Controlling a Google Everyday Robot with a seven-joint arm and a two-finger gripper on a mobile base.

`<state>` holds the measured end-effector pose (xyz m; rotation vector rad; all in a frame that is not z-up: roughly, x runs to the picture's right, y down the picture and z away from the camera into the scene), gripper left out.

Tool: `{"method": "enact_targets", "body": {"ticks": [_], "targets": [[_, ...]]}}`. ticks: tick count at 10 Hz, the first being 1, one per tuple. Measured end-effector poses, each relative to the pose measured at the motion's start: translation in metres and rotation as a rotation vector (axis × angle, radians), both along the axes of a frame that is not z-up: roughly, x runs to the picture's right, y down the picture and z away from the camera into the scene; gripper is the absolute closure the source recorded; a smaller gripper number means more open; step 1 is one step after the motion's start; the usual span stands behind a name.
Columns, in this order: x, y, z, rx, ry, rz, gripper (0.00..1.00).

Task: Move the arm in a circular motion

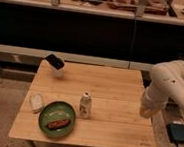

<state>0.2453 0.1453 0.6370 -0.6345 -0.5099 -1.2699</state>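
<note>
The arm (171,83) is large, glossy and white, at the right side of the camera view. Its bulbous joint stands beside the right edge of the wooden table (118,91). A short thick segment hangs down from the joint toward the table's right edge. My gripper (146,111) is at the lower end of that segment, well above tabletop height, touching nothing that I can see. A longer segment runs down and right out of view.
On the table stand a small white bottle (84,105), a green plate (45,118) with a brown sausage (58,123), a white lump (36,101) and a black-and-white object (55,63). A dark box (179,133) with cables lies on the floor at right. A dark counter runs behind.
</note>
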Motion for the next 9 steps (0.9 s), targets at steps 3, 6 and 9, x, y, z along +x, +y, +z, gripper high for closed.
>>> {"method": "enact_targets", "body": {"ticks": [3,6,9], "targets": [[-0.116,0.000,-0.036,0.041,-0.277,-0.098,1.00],[-0.226,-0.009,-0.051,0.074,-0.514,-0.168,1.00],[-0.324,-0.034,-0.056,0.105,-0.705,-0.226,1.00]]}}
